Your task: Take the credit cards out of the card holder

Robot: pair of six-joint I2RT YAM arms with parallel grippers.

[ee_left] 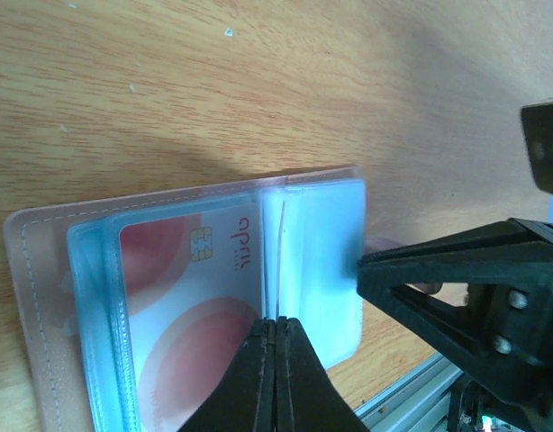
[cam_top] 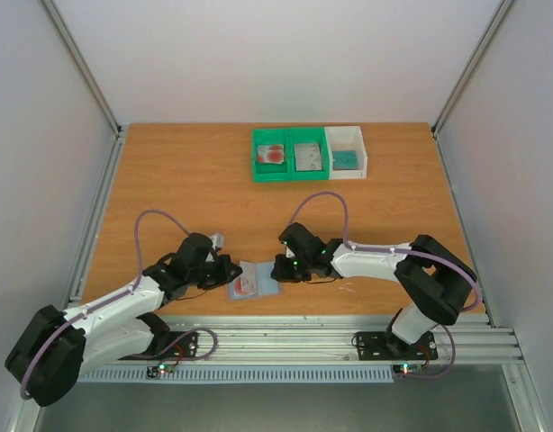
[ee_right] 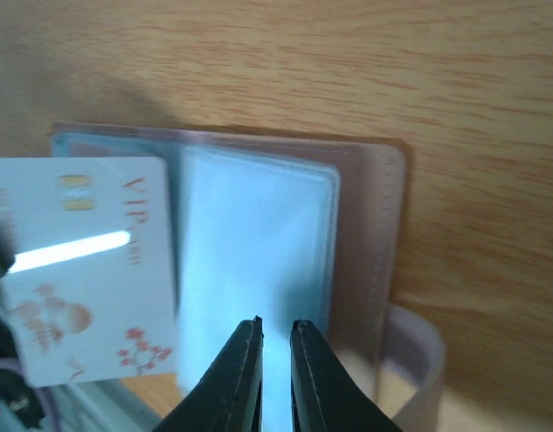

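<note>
Your left gripper (ee_left: pixel 276 326) is pinched shut, holding a white card up above the holder; your right gripper (ee_right: pixel 276 326) hangs over the bare blue-grey panel, jaws a crack apart on nothing. Between them the card holder (ee_right: pixel 362 234) lies open, fold running near-to-far. Its white-and-red credit card (ee_left: pixel 191 306) sits sleeved on the left arm's side, long axis along the fold, chip end pointing away.

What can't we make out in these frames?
- Top external: card holder too small; count of cards inside unclear.
- Left wrist: left fingers cover the sleeve edge; held card seen edge-on, its face unclear.
- Right wrist: glare washes out the sleeve by the right fingers, grip unclear; white card cut off by left edge.
</note>
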